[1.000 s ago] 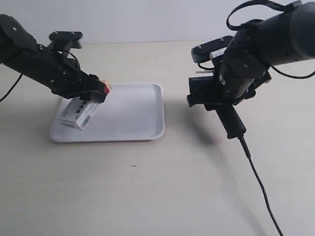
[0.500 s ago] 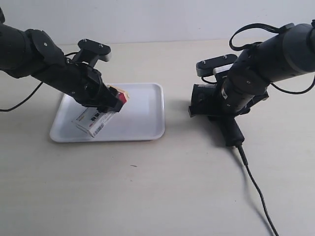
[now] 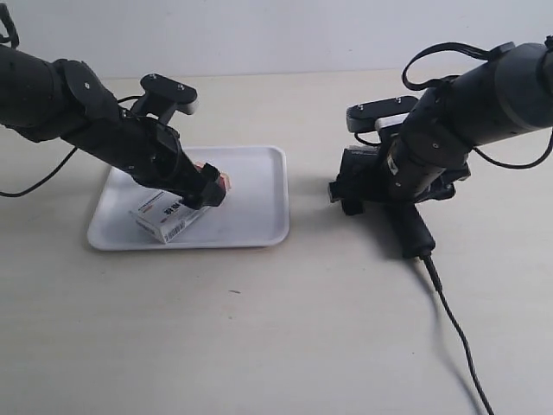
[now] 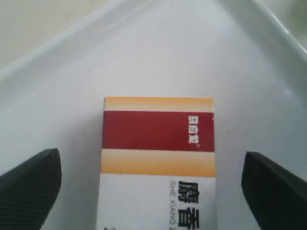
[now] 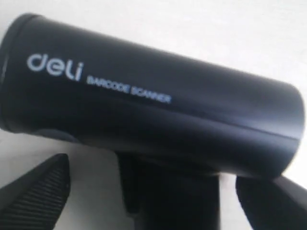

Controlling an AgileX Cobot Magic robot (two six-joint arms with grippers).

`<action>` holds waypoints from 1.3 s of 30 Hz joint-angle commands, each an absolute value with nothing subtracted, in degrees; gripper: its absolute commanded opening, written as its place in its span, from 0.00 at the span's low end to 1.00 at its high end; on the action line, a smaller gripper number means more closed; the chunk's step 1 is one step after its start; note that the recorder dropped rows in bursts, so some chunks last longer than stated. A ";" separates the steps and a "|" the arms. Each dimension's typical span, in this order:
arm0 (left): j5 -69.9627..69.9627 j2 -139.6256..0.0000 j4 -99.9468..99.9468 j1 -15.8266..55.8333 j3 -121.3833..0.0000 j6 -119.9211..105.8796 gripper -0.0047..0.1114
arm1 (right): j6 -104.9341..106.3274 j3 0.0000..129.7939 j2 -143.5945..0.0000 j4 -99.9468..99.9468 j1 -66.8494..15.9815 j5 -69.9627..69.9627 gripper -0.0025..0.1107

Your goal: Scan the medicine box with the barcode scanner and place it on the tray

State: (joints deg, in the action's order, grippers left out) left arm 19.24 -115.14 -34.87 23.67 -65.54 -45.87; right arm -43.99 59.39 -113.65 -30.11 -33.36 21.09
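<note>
The medicine box lies flat on the white tray, striped end toward the tray's middle. In the left wrist view the medicine box rests on the tray. My left gripper is open, with tray showing between each finger and the carton. In the exterior view my left gripper hangs just over the striped end. The black barcode scanner lies on the table. My right gripper is open around the barcode scanner's handle, with gaps on both sides. My right gripper is down at the scanner.
The scanner's thin black cable runs over the table toward the front right edge. The tray's raised rim surrounds the box. Both arms reach in from the sides, leaving the pale tabletop between and in front of them.
The left arm came down and right, laid the carton on the tray, and its fingers spread off it. The right arm lowered the scanner onto the table.
</note>
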 commanded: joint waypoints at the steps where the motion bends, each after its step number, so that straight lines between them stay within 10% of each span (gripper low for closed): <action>1: 18.62 -115.27 -34.74 24.05 -66.29 -46.26 0.94 | -43.72 59.22 -108.06 -30.57 -33.33 22.53 0.90; 10: 26.73 -105.29 -34.26 23.59 -66.65 -46.09 0.83 | -43.54 58.77 -89.42 -33.74 -33.33 34.75 0.83; 16: 34.62 -94.78 -36.67 21.16 -65.57 -40.46 0.05 | -45.78 50.30 -73.85 -33.06 -33.33 29.20 0.34; 21: 28.14 -84.23 -44.22 20.64 -57.13 -41.17 0.06 | -48.50 38.34 -60.58 -33.21 -33.33 17.58 0.02; 39: 9.65 -43.97 -59.26 21.27 -21.86 -41.30 0.06 | -49.05 17.67 -42.53 -33.33 -33.33 -1.47 0.02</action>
State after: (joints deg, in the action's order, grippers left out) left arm 9.95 -48.10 -57.79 21.00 -23.95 -41.81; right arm -49.03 17.91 -42.83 -33.13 -33.36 -1.28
